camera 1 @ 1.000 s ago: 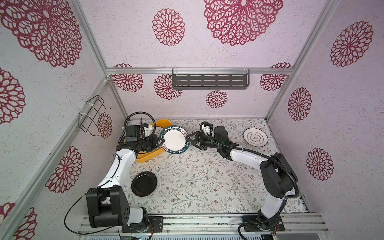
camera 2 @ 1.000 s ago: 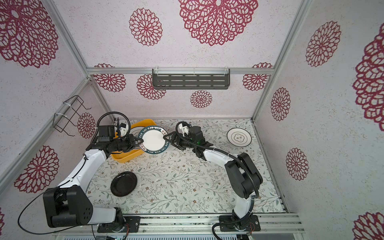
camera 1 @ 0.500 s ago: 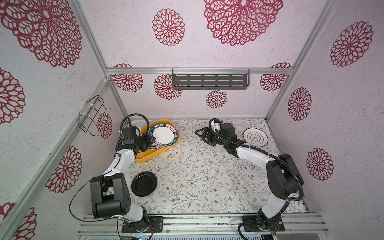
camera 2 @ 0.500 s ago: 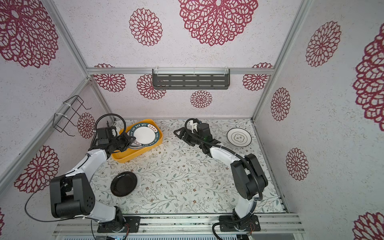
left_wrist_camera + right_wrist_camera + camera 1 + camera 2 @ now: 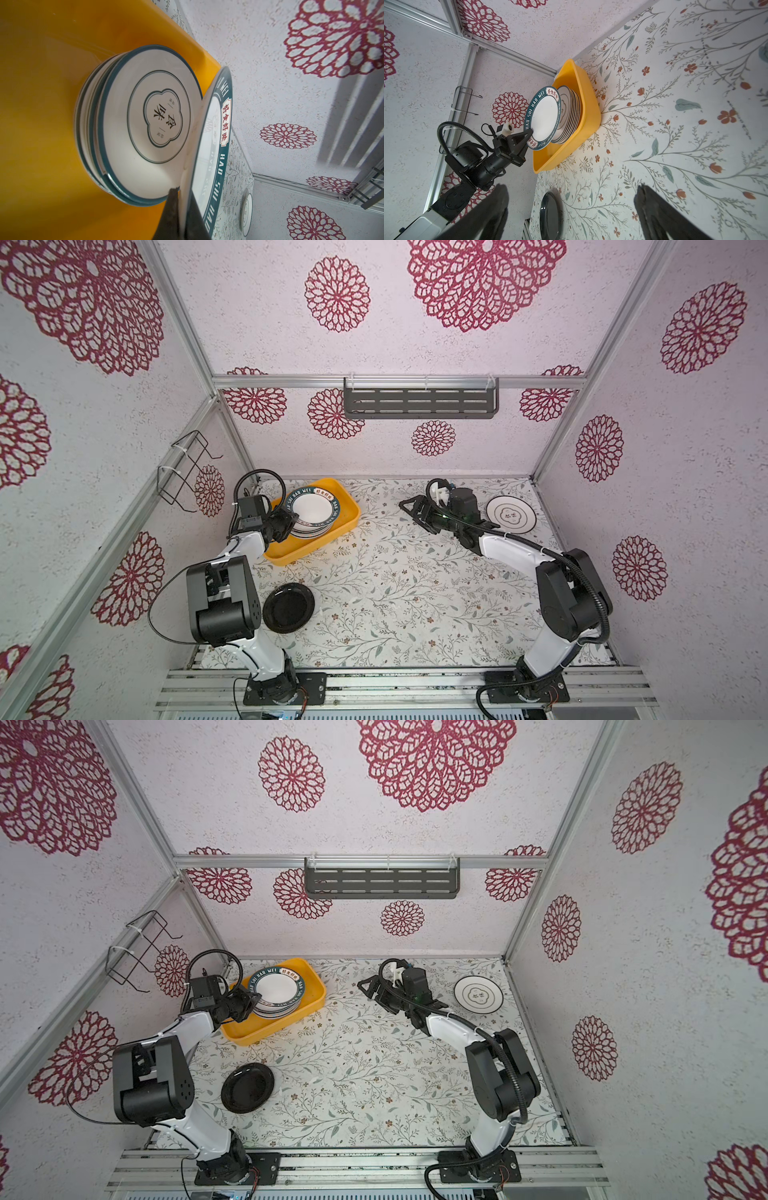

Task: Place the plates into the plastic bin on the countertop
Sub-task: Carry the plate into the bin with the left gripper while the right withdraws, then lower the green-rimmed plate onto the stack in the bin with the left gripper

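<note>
Vine-printed countertop (image 5: 415, 585), yellow bin (image 5: 309, 553), left fingers (image 5: 171, 214) pinching teal-rimmed plate (image 5: 544, 118) tilted over stack (image 5: 143, 124), right fingers (image 5: 654, 214) spread wide

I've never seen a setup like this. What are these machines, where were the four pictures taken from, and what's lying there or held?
Two robot arms stand at a counter, each ending in a two-fingered gripper. Two pictures look down from overhead; two come from cameras on the wrists. The left gripper is shut on a teal-rimmed plate, tilted over a stack in the yellow bin. The right gripper is open and empty. A black plate and a ringed plate lie on the counter.
</note>
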Motion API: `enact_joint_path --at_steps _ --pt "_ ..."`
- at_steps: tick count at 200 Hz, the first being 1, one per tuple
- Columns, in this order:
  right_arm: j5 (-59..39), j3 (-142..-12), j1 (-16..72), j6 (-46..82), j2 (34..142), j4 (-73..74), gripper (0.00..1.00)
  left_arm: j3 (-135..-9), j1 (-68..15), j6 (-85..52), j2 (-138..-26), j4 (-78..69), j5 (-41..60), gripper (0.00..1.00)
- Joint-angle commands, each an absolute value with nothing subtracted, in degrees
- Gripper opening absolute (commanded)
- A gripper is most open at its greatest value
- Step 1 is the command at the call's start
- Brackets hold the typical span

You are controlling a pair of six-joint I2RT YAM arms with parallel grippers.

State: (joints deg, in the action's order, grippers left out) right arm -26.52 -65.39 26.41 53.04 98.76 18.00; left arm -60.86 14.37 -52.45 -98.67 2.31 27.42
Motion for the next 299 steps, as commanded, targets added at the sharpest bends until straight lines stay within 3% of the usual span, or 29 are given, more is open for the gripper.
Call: enact_joint_path --at_steps 1,137,237,299 --pt "-25.25 -65.96 25.98 52.24 95.54 19.02 0.99 -62.67 15.05 -53.57 -99.87 -2.10 27.72 0.01" --pt "-22.78 -65.43 25.62 53.46 95.45 18.80 0.99 -63.98 16.46 -55.74 -106.01 -4.39 28.16 0.03" --pt "-22.83 -65.31 25.53 53.32 95.80 18.64 0.99 -64.51 16.49 -54.88 -105.75 -2.47 27.54 0.39" --pt "-22.66 -65.30 25.49 53.30 96.02 18.72 0.99 -65.08 16.47 -54.08 -105.26 -1.08 27.53 0.53"
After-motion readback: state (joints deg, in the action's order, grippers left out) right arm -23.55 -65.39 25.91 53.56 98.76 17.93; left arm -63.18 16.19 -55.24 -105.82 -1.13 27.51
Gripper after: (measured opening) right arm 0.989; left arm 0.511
